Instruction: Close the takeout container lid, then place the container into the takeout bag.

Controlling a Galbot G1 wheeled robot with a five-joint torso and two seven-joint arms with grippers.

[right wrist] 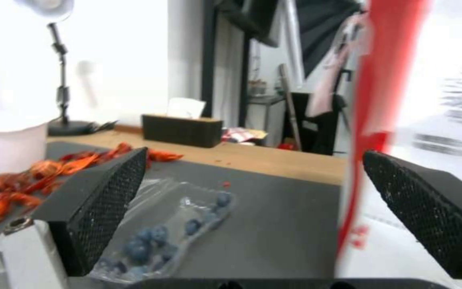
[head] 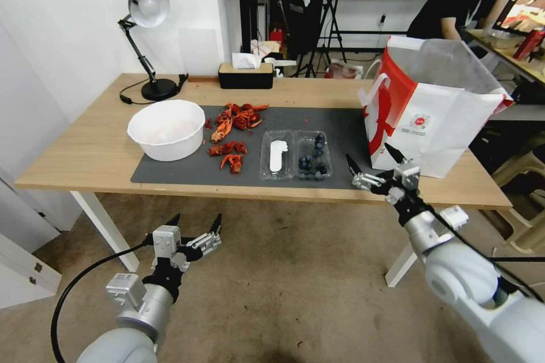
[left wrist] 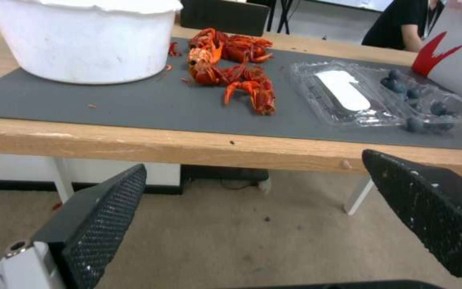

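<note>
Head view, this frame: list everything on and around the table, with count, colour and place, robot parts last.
table: one, light wood, centre
mat: one, dark grey, on the table
bowl: one, white, mat's left end
crayfish: several, red, between bowl and container
takeout container: one, clear, open flat, holding blueberries
lid: one, clear with white label, lying left of the berries
takeout bag: one, white and red, table's right end
lamp: one, black, back left
tissue box: one, black, back centre
left pincer: open, below the table edge
right pincer: open, at the front edge beside the bag
</note>
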